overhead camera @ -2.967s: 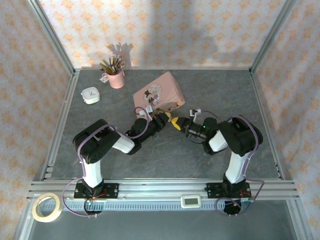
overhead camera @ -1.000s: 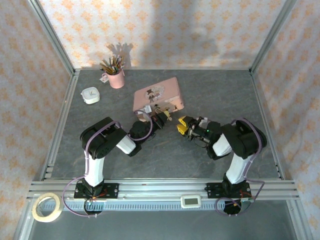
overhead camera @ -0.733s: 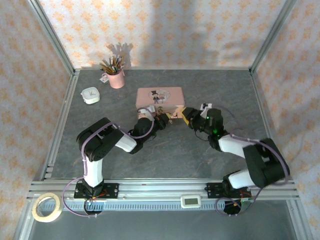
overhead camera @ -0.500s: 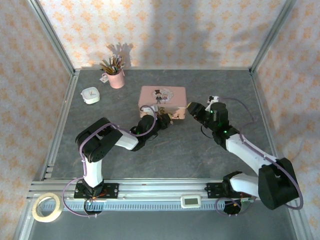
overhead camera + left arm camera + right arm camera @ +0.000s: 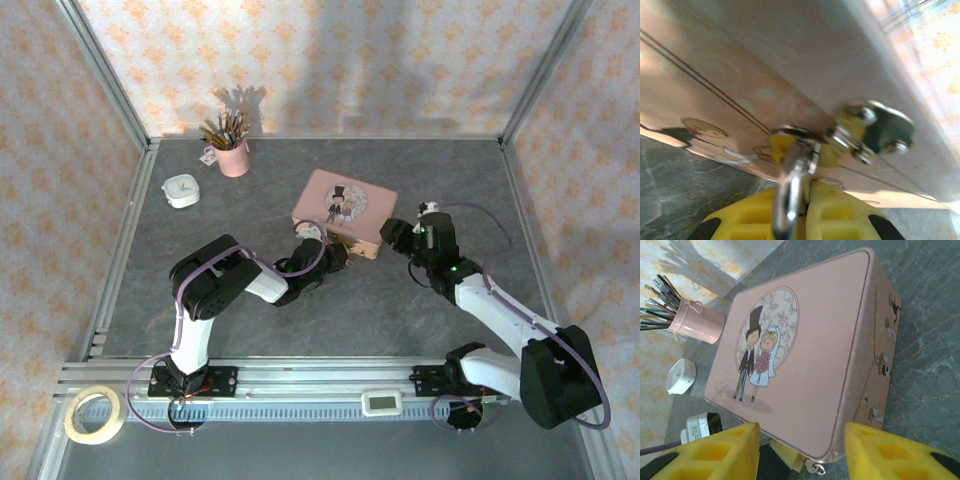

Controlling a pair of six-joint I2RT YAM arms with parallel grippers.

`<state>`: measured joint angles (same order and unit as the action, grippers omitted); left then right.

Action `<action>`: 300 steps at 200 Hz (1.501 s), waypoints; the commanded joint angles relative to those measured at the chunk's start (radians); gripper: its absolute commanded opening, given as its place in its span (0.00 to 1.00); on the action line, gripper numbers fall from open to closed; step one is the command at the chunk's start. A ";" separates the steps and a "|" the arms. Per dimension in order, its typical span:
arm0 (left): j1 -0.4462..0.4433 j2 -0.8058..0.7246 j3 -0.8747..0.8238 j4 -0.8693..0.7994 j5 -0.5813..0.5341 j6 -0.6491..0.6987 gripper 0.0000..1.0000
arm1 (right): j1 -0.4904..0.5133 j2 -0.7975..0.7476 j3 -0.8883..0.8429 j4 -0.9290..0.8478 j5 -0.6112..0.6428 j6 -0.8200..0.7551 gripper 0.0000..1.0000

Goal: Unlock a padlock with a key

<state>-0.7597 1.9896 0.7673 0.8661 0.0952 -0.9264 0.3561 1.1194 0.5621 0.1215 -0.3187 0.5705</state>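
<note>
The left gripper has its jaws clamped on what looks like the padlock shackle — at the 6 o'clock edge of the pink tin. The right gripper, jaws apart at 4 o'clock, should brace the tin — so the lock sits steady.

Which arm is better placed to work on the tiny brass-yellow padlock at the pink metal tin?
Left. The left gripper is shut on a silvery metal piece right at the tiny brass-yellow padlock on the pink metal tin's side. The right gripper is open, holds nothing and faces the tin's lid.
</note>
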 commanded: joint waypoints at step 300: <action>0.290 -0.471 -0.450 0.161 -0.067 -0.122 0.67 | 0.574 0.803 0.704 -0.648 0.776 -0.402 0.46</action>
<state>-0.4774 1.5539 0.3241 0.9852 0.0429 -1.0500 0.9268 1.8923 1.2270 -0.5140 0.3367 0.2039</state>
